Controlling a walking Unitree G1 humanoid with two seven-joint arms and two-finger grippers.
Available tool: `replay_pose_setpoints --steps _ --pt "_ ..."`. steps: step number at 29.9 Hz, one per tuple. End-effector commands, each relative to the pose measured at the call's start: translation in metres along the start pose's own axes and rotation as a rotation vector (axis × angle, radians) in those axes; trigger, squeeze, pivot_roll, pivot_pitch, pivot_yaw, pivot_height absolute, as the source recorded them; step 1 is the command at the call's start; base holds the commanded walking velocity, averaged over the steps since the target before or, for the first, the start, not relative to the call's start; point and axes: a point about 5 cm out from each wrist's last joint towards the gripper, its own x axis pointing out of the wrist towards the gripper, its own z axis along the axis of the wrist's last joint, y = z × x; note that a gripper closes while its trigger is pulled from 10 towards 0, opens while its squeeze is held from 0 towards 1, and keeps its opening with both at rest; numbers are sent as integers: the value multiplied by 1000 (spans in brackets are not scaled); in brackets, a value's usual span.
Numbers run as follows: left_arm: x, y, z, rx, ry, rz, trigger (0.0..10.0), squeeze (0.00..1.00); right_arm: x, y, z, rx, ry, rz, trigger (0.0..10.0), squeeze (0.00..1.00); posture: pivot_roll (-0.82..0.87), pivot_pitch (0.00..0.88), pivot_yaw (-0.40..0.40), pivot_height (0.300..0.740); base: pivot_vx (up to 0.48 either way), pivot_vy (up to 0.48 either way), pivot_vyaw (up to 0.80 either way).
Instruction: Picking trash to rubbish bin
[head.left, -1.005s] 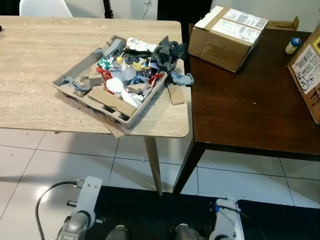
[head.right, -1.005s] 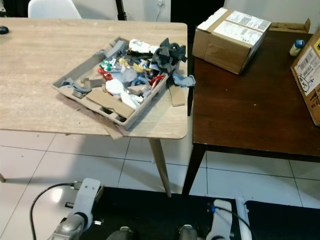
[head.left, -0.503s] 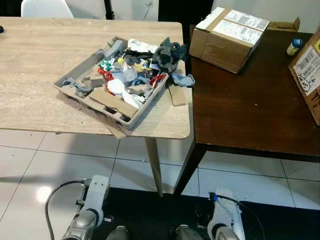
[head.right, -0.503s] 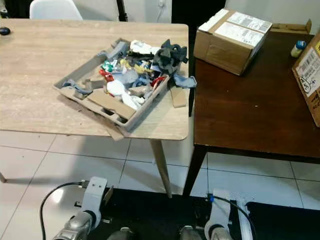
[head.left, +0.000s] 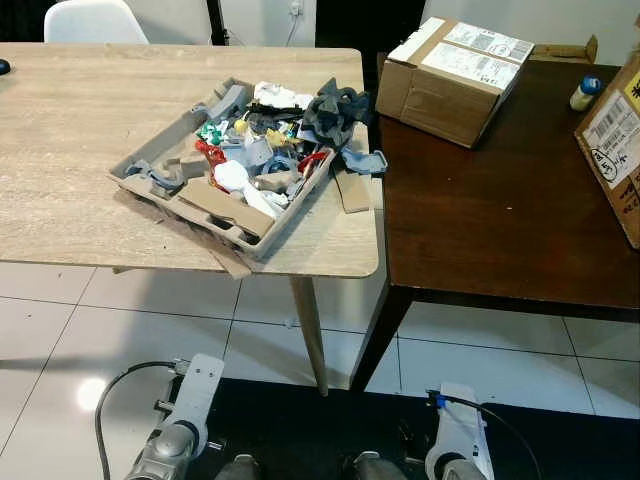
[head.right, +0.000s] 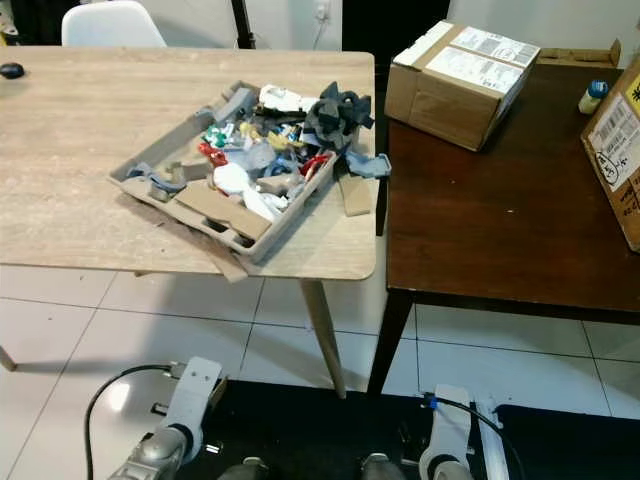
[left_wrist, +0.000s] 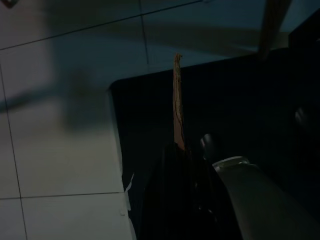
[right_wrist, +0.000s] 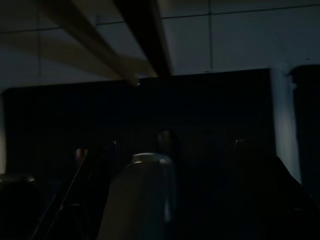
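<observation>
A grey pulp tray (head.left: 150, 160) sits askew on the light wooden table (head.left: 80, 120), piled with mixed trash (head.left: 262, 150): plastic bits, a dark cloth (head.left: 335, 105) and cardboard scraps. One cardboard scrap (head.left: 352, 190) lies beside the tray near the table's edge. My left arm (head.left: 188, 415) hangs low in front of the table. In the left wrist view my left gripper (left_wrist: 179, 147) is shut on a thin brown cardboard strip (left_wrist: 176, 100) that sticks out over the floor. My right arm (head.left: 457, 455) hangs idle, and its wrist view is very dark.
A dark brown table (head.left: 480, 220) adjoins on the right, carrying a cardboard box (head.left: 450, 75), a second box (head.left: 612, 140) and a small bottle (head.left: 584, 92). A white chair (head.left: 95, 20) stands behind. I stand on a black mat (head.left: 320, 430) on white tiles.
The camera has drifted slightly. Both arms have swung a little at the bottom edge. The tray and the trash on the table have not moved.
</observation>
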Motion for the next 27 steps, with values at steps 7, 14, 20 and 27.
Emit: replay_pose_setpoints --steps 7,14,20,27 --pt "-7 16 -17 -69 44 78 10000 0 -3 5 -14 -11 72 23 10000 0 126 239 6 740 0 0 0" --pt "-8 17 -17 -16 26 70 10000 0 -7 -1 -23 -7 97 18 10000 0 118 255 10 740 0 0 0" --pt "-6 10 -15 130 41 16 10000 0 -5 -2 -18 -2 92 15 10000 0 116 238 32 740 0 0 0" --pt "0 21 3 15 26 60 10000 0 1 -3 -5 51 60 -20 10000 0 134 247 75 740 0 0 0"
